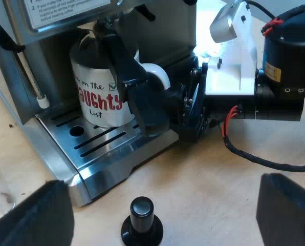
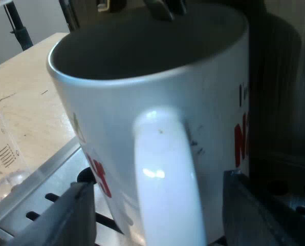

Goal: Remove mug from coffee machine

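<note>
The right pincer is open, and the mug's handle passes between its two fingers with a gap on each side. The mug stands upright on the drip tray of the espresso machine, near the tray's inner edge, its handle pointing straight at this pincer. The left pincer, wide open and empty, is farther off over the bench, near the tamper.

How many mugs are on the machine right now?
1. The mug stands on the drip tray of the espresso machine, its handle between the open fingers of the right gripper. Another could hide behind it.
</note>
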